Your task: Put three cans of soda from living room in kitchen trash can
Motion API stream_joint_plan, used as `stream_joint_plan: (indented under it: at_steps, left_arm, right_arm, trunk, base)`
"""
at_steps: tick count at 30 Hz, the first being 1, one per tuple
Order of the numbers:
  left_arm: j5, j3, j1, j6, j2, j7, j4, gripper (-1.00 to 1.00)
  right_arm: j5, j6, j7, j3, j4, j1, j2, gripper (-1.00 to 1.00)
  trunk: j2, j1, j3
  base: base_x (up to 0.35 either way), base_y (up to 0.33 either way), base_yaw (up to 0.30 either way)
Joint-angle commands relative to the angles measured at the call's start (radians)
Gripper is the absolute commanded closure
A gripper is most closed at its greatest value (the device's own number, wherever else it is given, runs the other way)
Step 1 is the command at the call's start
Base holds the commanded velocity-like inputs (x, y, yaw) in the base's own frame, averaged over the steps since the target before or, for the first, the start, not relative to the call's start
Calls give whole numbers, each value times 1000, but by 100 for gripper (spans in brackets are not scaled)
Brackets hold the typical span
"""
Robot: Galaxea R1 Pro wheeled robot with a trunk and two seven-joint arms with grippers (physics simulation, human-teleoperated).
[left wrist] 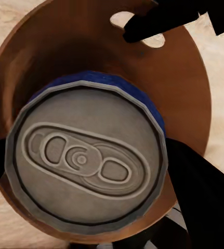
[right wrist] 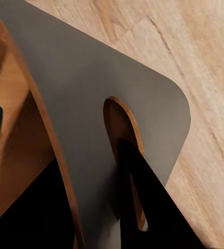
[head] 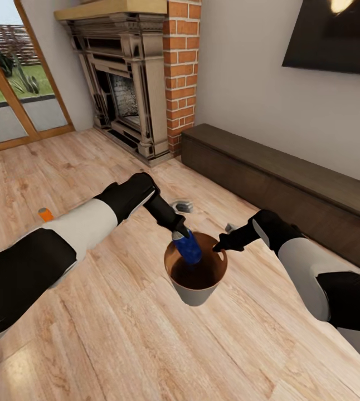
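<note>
1. Wood flooring of the living room (head: 91,334) lies under us, with a brick fireplace (head: 141,83) ahead.
2. Our left pincer (head: 181,233) pinches the blue soda can (head: 188,248) over the trash can (head: 196,292); we judge the drop imminent.
3. Our right pincer (head: 220,245) grips the bin's rim through its handle slot, holding it off the floor.
4. One orange can (head: 45,214) lies on the floor; the third can, the bin's bottom and the kitchen trip remain unseen.
</note>
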Motion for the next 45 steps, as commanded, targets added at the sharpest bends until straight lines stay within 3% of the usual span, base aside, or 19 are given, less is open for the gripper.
stream_joint_plan:
  at_steps: [1, 13, 27, 45]
  left_arm:
    - [0, 1, 14, 0, -1, 11, -6, 100]
    - [2, 0, 136, 0, -4, 122, -63, 100]
    - [1, 0, 212, 0, -10, 286, -90, 100]
    - [1, 0, 238, 0, -11, 312, -109, 100]
  right_arm:
    - [-38, 15, 4, -9, 0, -4, 4, 100]
    - [-41, 15, 4, -10, 2, -23, 45, 100]
    - [-42, 15, 4, -10, 8, -24, 72, 100]
    - [-39, 15, 4, -10, 9, -24, 72, 100]
  trunk:
    - [0, 0, 0]
    - [0, 0, 0]
    - [0, 0, 0]
    - [0, 0, 0]
  base:
    - [0, 0, 0]
    - [0, 0, 0]
    - [0, 0, 0]
    - [0, 0, 0]
